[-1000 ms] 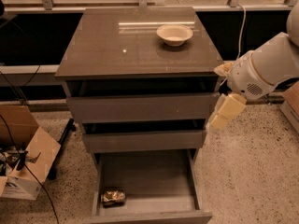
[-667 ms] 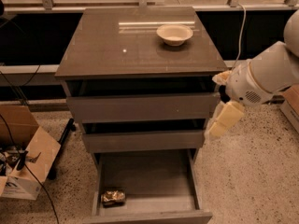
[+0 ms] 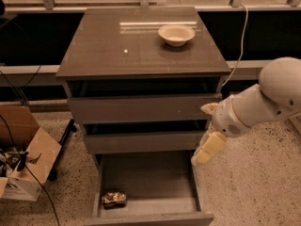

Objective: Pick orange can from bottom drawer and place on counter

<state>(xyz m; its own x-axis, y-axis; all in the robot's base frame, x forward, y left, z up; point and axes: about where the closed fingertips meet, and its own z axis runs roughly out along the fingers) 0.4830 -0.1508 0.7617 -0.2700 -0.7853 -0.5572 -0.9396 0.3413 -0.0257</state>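
The orange can (image 3: 114, 199) lies on its side in the front left corner of the open bottom drawer (image 3: 155, 180). The two drawers above are slightly pulled out. The counter (image 3: 127, 51) is the glossy top slab of the cabinet. My gripper (image 3: 207, 130) hangs at the cabinet's right side, level with the middle drawer front, above the bottom drawer's right wall. It is open and empty, one cream finger (image 3: 209, 148) low, the other higher. It is well right of and above the can.
A cream bowl (image 3: 176, 34) stands on the counter's back right. An open cardboard box (image 3: 26, 161) with cables sits on the floor at left. A white cable (image 3: 242, 36) hangs behind the cabinet at right. Speckled floor lies to the right.
My arm has moved down and to the left, bringing the gripper from beside the top drawer down towards the open bottom drawer. The can and bowl have not moved.
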